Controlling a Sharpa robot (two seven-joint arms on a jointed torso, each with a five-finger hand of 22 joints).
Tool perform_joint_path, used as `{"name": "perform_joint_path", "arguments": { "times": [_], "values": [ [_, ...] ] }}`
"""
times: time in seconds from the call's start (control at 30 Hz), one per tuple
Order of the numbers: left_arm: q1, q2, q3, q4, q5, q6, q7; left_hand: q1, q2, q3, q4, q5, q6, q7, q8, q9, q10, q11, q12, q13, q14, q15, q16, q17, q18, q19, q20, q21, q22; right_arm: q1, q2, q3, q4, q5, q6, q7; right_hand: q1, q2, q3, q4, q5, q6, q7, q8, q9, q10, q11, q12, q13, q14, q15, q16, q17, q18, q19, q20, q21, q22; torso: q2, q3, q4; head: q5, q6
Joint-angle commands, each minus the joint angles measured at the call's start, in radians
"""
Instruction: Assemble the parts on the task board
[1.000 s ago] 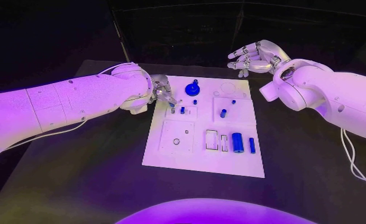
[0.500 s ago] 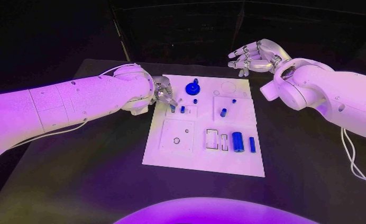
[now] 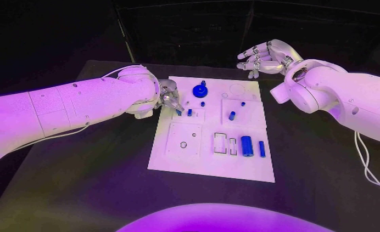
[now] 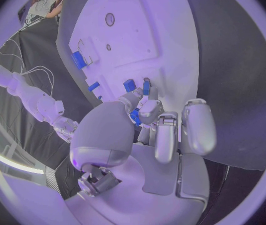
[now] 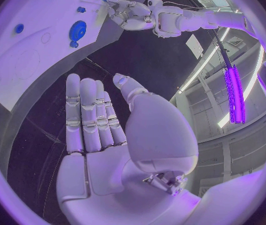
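Head view: the left hand [image 3: 168, 96] sits at the task board [image 3: 213, 167]'s left edge, fingertips pinching a small blue part [image 3: 179, 112]. The right hand [image 3: 265, 58] hovers beyond the far edge, fingers apart, holding nothing (bare black table [image 3: 87, 177] flanks the board).

Left wrist view: fingers [image 4: 150, 111] clamp the part over the board.

Right wrist view: fingers [image 5: 89, 115] extended, nothing held.

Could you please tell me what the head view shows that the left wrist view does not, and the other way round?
The head view takes in the whole task board. The left wrist view gives a close look at the small blue part pinched in the left hand. Both share the board and the left hand over it.
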Motion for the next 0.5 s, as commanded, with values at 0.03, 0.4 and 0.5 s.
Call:
{"name": "perform_joint_path", "arguments": {
  "times": [0.03, 0.4, 0.5],
  "values": [
    [-0.001, -0.002, -0.001, 0.001, -0.016, 0.035, -0.002, -0.003, 0.009, 0.097, -0.093, 0.005, 0.000, -0.005, 0.004, 0.100, 0.004, -0.001, 0.002, 0.000, 0.106, -0.006, 0.003, 0.263, -0.011, 0.007, -0.003, 0.004, 0.001, 0.002, 0.001, 0.001, 0.000, -0.001, 0.005, 0.007, -0.001, 0.010, 0.002, 0.007, 0.006, -0.005, 0.000, 0.004, 0.001, -0.003, -0.001, -0.003, -0.001, -0.007, -0.001, 0.003, -0.001, 0.004, 0.000, 0.000, -0.005, -0.001, 0.000, 0.0000, -0.0001, 0.002, -0.001],
    [-0.001, -0.004, -0.001, -0.003, -0.017, 0.048, -0.004, -0.005, 0.009, 0.100, -0.093, 0.005, 0.001, -0.005, 0.005, 0.101, 0.005, -0.001, 0.002, 0.001, 0.106, -0.006, 0.003, 0.263, -0.011, 0.007, -0.004, 0.003, 0.000, 0.002, 0.000, 0.001, 0.001, -0.001, 0.005, 0.007, -0.001, 0.010, 0.002, 0.007, 0.006, -0.005, 0.000, 0.004, 0.001, -0.003, -0.001, -0.003, -0.001, -0.007, -0.001, 0.003, -0.001, 0.004, 0.000, 0.000, -0.005, -0.001, 0.000, 0.0004, 0.0008, 0.001, -0.002],
    [-0.001, -0.004, -0.001, -0.003, -0.017, 0.053, -0.004, -0.005, 0.009, 0.100, -0.093, 0.005, 0.001, -0.005, 0.005, 0.101, 0.005, -0.001, 0.002, 0.001, 0.106, -0.006, 0.003, 0.263, -0.011, 0.007, -0.004, 0.003, 0.000, 0.002, 0.000, 0.001, 0.002, -0.001, 0.005, 0.007, -0.001, 0.010, 0.002, 0.007, 0.006, -0.005, 0.000, 0.004, 0.001, -0.003, -0.001, -0.003, -0.001, -0.007, -0.001, 0.003, -0.001, 0.004, 0.000, 0.000, -0.005, -0.001, 0.000, 0.0002, 0.0002, 0.000, -0.003]
  ]
}}
